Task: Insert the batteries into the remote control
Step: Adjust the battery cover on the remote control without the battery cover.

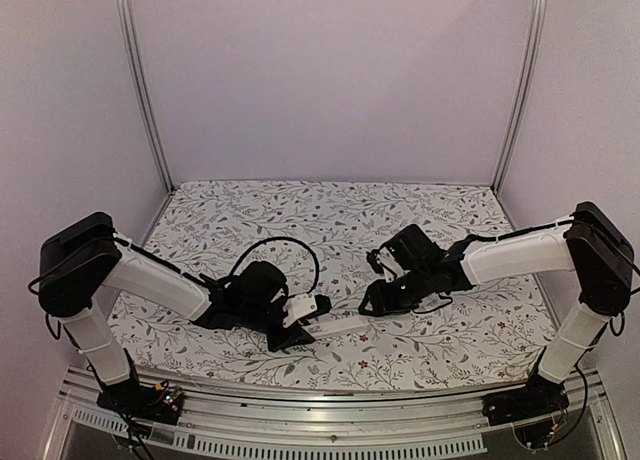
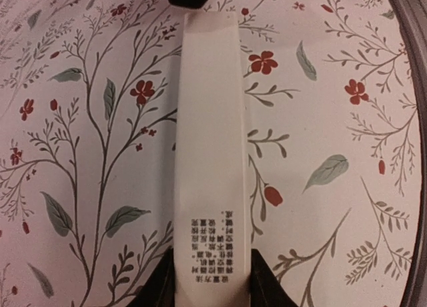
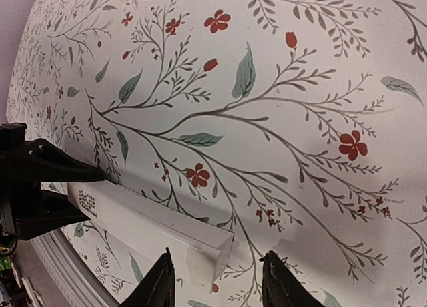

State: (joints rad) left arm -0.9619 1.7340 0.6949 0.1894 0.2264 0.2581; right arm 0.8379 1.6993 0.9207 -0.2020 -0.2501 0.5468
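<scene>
On the flowered tablecloth [image 1: 330,210], near the front edge, the remote [image 1: 340,326] lies between both arms, printed side up. Left gripper [image 2: 212,290] clamps one end by its long sides, probably to steady it. Right gripper [image 3: 217,283] straddles the other end, jaws open and not gripping. Batteries not visible in any view; nothing blocks access.

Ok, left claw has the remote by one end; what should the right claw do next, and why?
Probably ease the right claw forward over the remote control's free end. The left claw grips the printed end; the right's fingers stand apart, barely reaching the other end, so it isn't braced there.
</scene>
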